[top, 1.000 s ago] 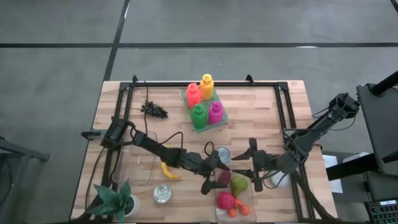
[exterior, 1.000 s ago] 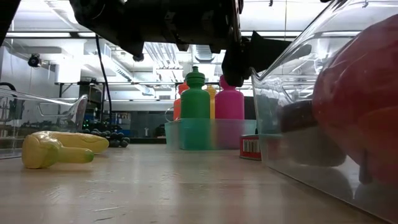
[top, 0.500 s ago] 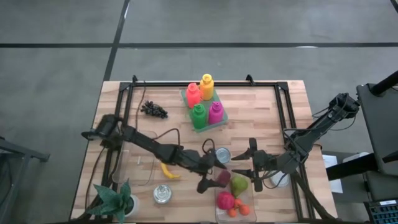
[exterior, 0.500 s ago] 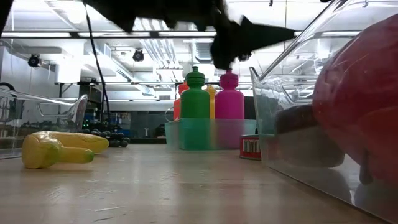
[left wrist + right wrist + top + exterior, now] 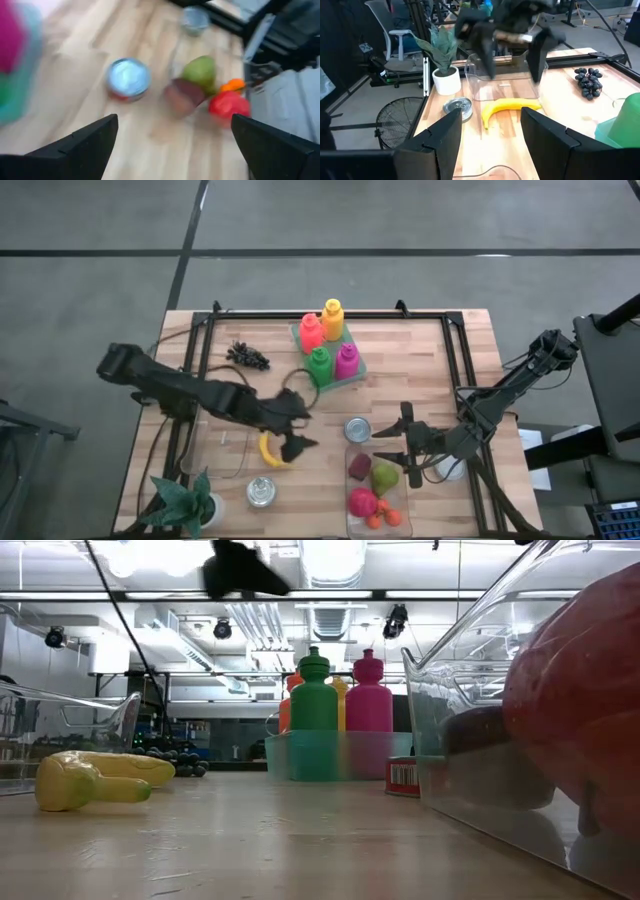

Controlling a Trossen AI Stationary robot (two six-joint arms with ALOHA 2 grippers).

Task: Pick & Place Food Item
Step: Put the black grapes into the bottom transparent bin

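Left hand [image 5: 292, 430] has pulled back from the clear food bin [image 5: 353, 513] and is now over the banana [image 5: 268, 453], fingers spread, empty. Banana lies on the table [image 5: 420, 370] beside the empty clear container [image 5: 225, 450]. Suggest descending square across its middle before closing. Right hand [image 5: 408, 446] waits part-open beside the bin.

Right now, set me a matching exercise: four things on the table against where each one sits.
Things:
1. banana
2. grapes
3. pear
4. green bottle

Places:
A. in the teal tray with the other bottles
B. on bare wood by the table's far left rail
C. in the clear bin at the near edge
D. on bare wood, under the left pincer

Pairs: 1-D, 2-B, 3-C, 4-A
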